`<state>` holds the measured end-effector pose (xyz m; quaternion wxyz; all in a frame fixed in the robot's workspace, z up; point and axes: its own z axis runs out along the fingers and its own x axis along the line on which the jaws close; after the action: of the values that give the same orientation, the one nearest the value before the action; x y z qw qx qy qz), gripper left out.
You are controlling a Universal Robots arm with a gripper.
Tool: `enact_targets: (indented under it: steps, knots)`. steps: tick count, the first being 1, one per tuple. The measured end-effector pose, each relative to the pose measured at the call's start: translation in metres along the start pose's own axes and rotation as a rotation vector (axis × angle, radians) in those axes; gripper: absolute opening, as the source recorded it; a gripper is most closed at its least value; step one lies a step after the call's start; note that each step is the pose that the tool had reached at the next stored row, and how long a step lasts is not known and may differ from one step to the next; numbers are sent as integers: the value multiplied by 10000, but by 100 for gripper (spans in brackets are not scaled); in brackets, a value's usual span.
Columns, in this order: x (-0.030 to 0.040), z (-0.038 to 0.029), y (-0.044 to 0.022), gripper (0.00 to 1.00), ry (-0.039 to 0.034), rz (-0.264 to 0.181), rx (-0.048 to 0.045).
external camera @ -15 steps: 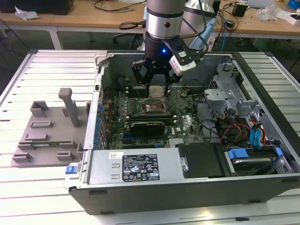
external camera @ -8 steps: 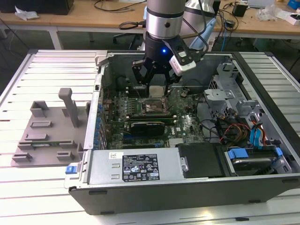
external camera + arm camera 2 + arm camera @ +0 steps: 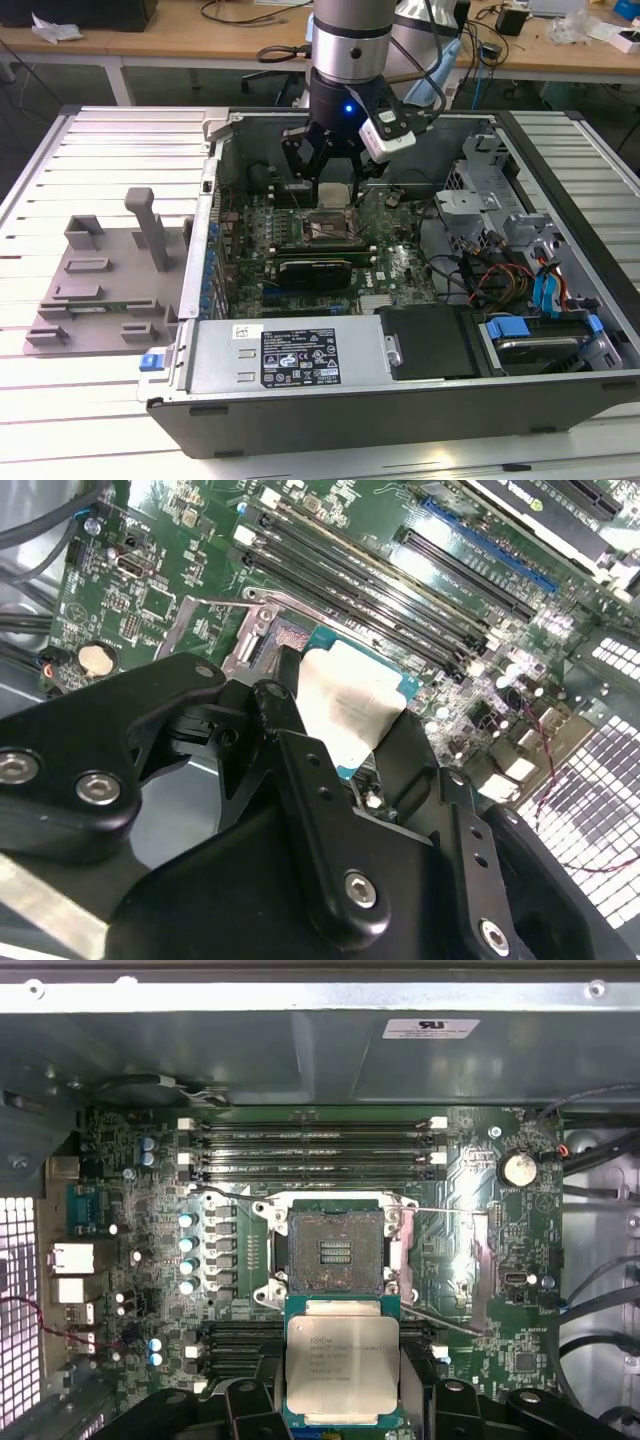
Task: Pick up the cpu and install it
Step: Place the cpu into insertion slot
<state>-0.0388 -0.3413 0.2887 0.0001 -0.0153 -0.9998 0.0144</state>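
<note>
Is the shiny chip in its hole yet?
Not yet. The gripper holds the cpu clear of the socket, which is empty.

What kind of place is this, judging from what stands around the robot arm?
Probably a robotics laboratory or workshop: an open computer case lies on a slatted metal table, wooden workbenches with cables stand behind, and the arm's tool holds a cpu over its motherboard.

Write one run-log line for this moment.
gripper: shut on cpu | cpu: held over motherboard | socket: open, empty | install: not seated
</note>
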Motion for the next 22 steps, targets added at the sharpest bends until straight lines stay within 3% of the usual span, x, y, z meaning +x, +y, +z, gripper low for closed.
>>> enact_targets:
  steps: [8,18,22]
  knots:
    - [0,2,0,55,35,1202,2]
    - [0,2,0,55,58,2034,11]
    - [0,3,0,55,76,2676,16]
